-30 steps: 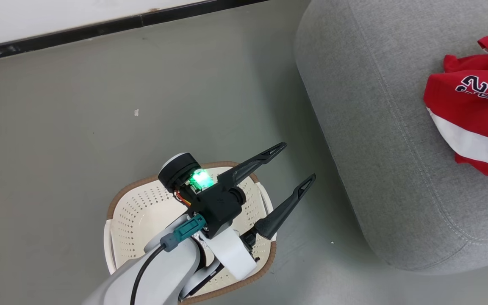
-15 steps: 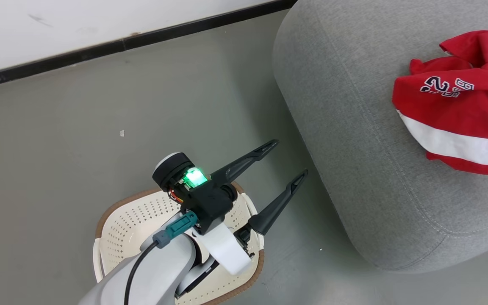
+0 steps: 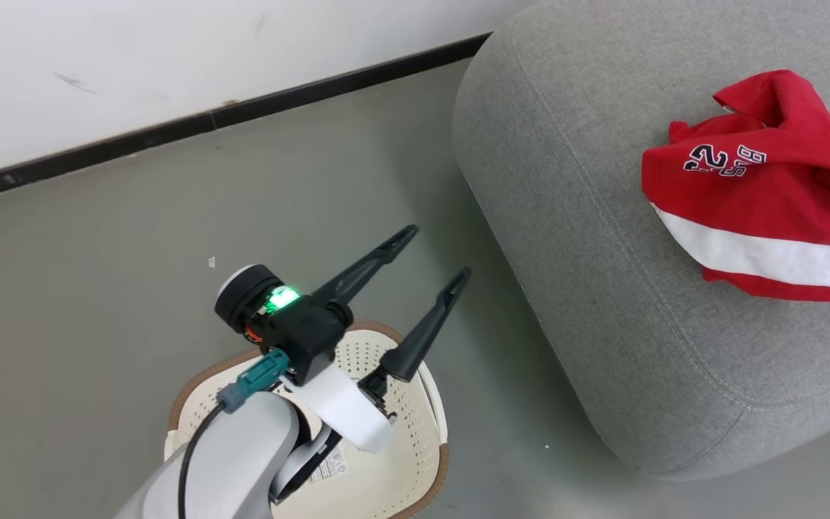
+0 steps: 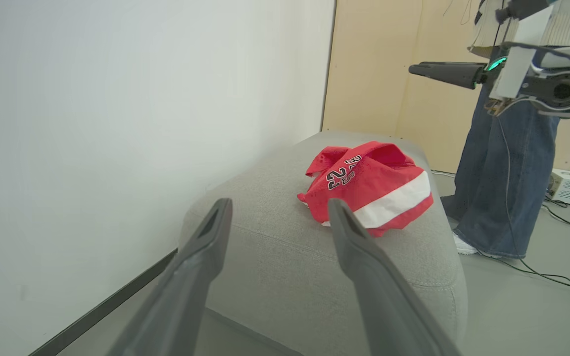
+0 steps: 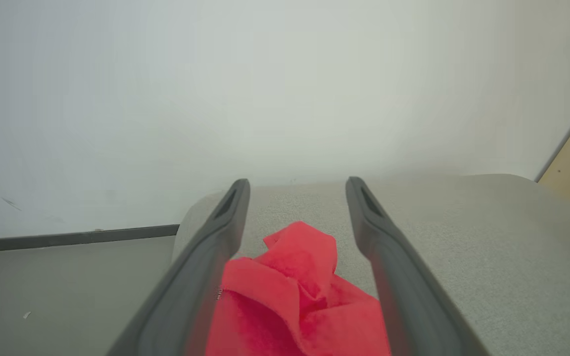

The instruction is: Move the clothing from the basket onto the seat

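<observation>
One crumpled bright red garment (image 3: 753, 194) with a white band and navy-and-white numbers lies on the one large light grey fabric sofa (image 3: 588, 238). One cream-white perforated plastic basket (image 3: 411, 432) with a brown rim stands on the floor beside it, partly hidden by the pale left forearm. The left gripper (image 3: 438, 251) and the right gripper (image 5: 297, 182) are both spread wide and empty. A person in blue jeans (image 4: 502, 173) stands beyond the sofa.

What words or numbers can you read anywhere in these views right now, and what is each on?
"23": navy-and-white number on the red clothing lying on the seat.
"B…S": letters beside that number; the middle is lost in a fold.
Sticker inside the basket: print too small to read.
</observation>
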Tool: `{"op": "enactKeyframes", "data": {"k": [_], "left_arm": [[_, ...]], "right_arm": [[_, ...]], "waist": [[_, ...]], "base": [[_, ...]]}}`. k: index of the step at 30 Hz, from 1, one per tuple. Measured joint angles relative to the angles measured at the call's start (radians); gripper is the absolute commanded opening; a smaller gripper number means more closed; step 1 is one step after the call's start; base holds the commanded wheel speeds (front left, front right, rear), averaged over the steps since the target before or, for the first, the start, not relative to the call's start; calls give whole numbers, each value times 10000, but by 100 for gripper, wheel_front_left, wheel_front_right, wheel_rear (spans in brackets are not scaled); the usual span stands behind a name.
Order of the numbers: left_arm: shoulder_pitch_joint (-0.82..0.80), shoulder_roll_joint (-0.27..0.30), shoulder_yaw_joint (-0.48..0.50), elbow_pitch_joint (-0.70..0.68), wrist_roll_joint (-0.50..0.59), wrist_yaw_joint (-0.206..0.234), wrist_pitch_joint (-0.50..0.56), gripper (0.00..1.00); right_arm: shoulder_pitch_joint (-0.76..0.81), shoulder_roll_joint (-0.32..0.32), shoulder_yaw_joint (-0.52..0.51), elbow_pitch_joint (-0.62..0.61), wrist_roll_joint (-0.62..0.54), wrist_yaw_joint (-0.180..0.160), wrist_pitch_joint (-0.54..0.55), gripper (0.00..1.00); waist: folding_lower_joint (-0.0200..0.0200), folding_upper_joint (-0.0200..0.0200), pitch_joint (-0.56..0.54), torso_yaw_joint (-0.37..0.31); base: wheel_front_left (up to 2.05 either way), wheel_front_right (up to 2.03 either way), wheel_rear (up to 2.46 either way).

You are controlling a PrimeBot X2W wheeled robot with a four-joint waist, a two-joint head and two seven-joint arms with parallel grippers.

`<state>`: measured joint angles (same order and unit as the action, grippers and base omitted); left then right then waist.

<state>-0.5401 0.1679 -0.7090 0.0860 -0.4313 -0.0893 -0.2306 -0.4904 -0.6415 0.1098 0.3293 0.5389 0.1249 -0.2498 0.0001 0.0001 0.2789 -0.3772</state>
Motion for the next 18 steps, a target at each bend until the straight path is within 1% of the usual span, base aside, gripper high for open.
{"op": "enactKeyframes", "data": {"k": [6,8,10,13,18], "left_arm": [[300,92,405,157,-84,276,-100,100],[512,150,558,236,-155,391,-102,100],[598,161,608,257,-157,445,-104,100],[870,163,871,307,-197,686,-146,100],[1171,169,1241,347,-257,961,-178,100]], "right_arm": [[-14,343,165,-512,-307,0,-10,100],[-14,629,299,-602,-385,0,-10,100],[-14,732,309,-617,-387,0,-10,100],[-15,1152,479,-690,-560,0,-10,100],[-16,1695,709,-692,-905,0,-10,100]], "waist": [[0,0,-298,206],[0,0,-442,364],[0,0,-490,423],[0,0,-678,674],[0,0,-918,1018]], "base": [[0,0,0],[0,0,0],[0,0,0],[0,0,0],[0,0,0]]}}
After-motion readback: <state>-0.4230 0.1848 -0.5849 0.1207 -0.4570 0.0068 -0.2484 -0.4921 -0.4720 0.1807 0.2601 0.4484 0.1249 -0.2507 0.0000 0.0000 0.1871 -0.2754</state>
